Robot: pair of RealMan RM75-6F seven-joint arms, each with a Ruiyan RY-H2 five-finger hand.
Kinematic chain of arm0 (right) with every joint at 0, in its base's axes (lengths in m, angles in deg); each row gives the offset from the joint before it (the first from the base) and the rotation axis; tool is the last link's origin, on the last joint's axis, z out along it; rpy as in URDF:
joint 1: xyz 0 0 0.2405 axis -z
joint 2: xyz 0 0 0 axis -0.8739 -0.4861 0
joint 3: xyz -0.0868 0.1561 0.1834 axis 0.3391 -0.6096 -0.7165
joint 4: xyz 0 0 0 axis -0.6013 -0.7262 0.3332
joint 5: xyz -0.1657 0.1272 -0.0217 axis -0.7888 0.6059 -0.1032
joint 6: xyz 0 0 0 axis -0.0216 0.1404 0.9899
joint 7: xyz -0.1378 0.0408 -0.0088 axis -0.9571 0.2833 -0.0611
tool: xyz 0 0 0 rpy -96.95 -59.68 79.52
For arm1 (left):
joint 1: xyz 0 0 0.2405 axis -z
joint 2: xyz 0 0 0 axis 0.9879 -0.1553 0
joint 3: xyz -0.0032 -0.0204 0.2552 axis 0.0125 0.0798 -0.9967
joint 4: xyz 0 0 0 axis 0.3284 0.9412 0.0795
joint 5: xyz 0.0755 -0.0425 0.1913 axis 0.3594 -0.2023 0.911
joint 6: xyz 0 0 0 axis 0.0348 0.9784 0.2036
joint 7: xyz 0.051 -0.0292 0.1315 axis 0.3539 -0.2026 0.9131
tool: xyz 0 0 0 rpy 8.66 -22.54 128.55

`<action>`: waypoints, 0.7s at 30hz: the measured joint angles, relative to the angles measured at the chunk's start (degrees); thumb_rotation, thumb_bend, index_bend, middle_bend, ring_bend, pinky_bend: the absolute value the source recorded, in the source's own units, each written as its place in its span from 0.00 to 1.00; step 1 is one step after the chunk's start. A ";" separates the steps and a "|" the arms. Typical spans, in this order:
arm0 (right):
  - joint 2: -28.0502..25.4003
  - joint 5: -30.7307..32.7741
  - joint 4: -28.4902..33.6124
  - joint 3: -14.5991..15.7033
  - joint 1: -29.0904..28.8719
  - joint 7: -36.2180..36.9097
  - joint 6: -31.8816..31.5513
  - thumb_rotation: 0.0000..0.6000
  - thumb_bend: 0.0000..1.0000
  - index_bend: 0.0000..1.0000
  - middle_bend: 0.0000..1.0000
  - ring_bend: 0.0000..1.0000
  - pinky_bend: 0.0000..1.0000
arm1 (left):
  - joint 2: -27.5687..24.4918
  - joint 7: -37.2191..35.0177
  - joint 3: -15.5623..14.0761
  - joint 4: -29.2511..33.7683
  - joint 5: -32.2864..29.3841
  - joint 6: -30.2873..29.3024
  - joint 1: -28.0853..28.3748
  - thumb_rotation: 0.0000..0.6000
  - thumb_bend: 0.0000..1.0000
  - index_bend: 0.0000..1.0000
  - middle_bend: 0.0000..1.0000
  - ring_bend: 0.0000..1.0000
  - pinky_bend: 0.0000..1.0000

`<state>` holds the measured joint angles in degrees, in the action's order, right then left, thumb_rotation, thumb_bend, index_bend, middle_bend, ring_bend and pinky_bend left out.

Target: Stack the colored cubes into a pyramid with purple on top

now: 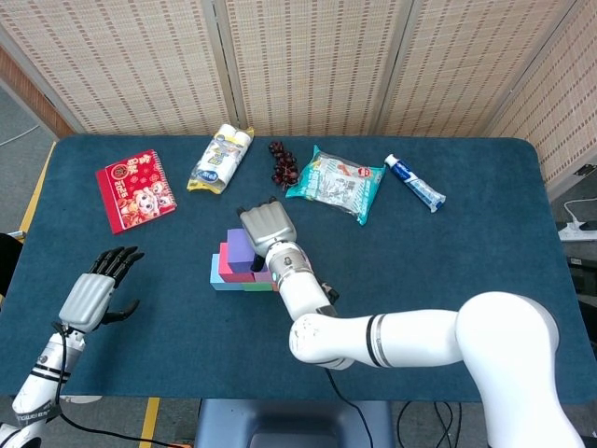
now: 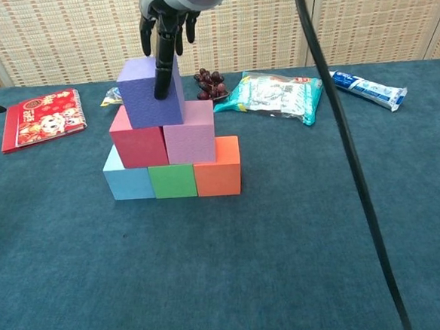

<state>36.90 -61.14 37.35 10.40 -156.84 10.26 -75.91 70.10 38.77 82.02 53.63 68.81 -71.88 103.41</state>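
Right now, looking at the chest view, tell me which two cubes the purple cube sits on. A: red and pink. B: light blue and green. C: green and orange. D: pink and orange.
A: in the chest view the purple cube rests across the tops of the red cube and the pink cube, with the right robot hand touching it from above.

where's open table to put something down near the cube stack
Bare cloth lies in front of the pyramid and right of the orange cube. Behind is crowded: grapes, snack bag, toothpaste, red booklet, right hand.
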 measured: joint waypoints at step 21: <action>-8.93 -6.76 10.83 -2.51 7.51 6.84 0.76 1.00 0.20 0.00 0.14 0.11 0.16 | -0.78 -2.36 -0.05 0.60 0.13 1.40 0.79 1.00 0.34 0.14 0.06 0.01 0.10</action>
<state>27.98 -67.90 48.18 7.89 -149.33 17.10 -75.15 69.33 36.41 81.97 54.22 68.94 -70.48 104.21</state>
